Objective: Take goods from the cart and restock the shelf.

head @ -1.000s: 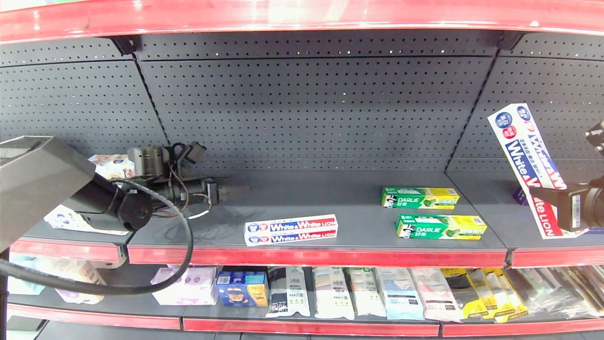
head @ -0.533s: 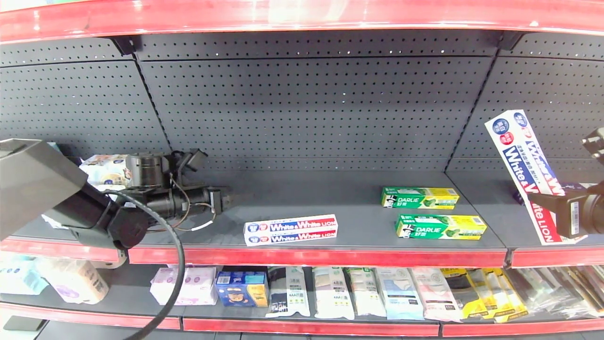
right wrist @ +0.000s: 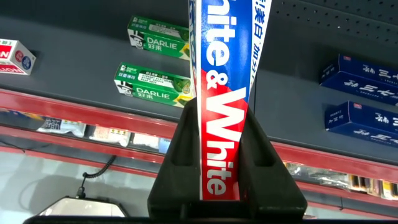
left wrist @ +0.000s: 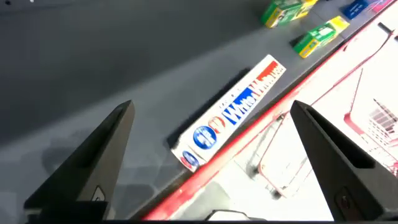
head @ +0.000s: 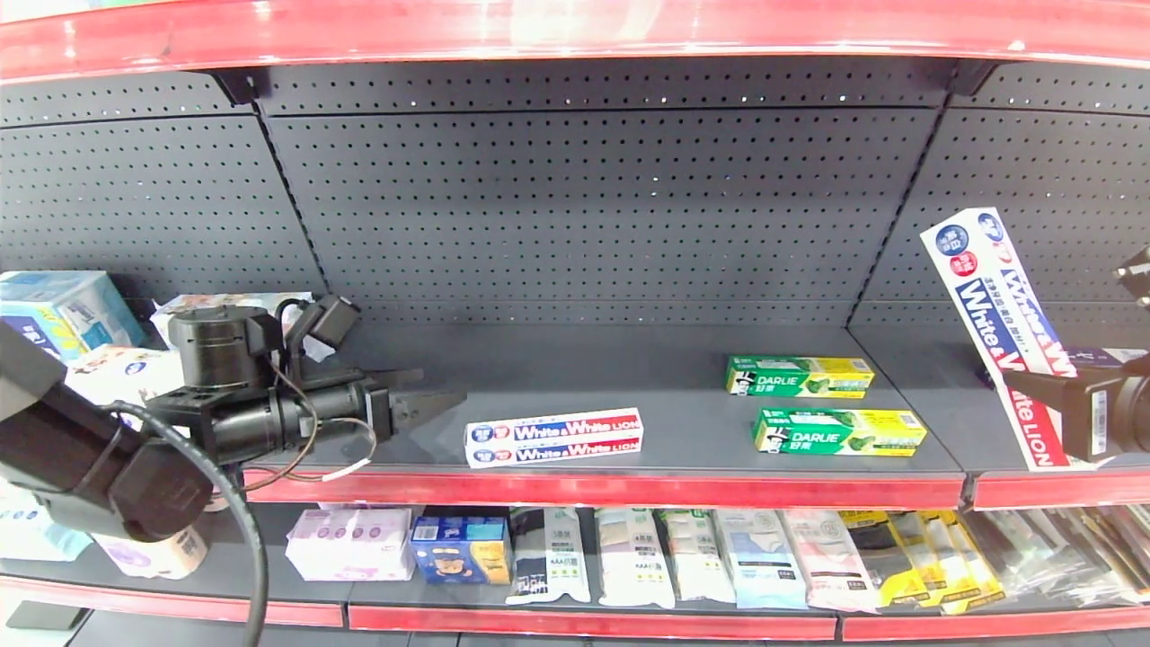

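Right pincer [right wrist: 222,134] | clamps tilted toothpaste box [head: 988,288], seemingly above shelf [head: 629,377] | left pincer [head: 438,388] spread

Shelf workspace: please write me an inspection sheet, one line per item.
Surface: grey shelf, mostly bare.
Job's things: white box lying flat; rear green box and front green box to its right; held box tilted.
Clutter: packs at the left end; packets on the level below.
Grippers: left gripper open, empty; right gripper shut on the held box.
Cables: black cable along the left arm.
Surroundings: perforated back panel.
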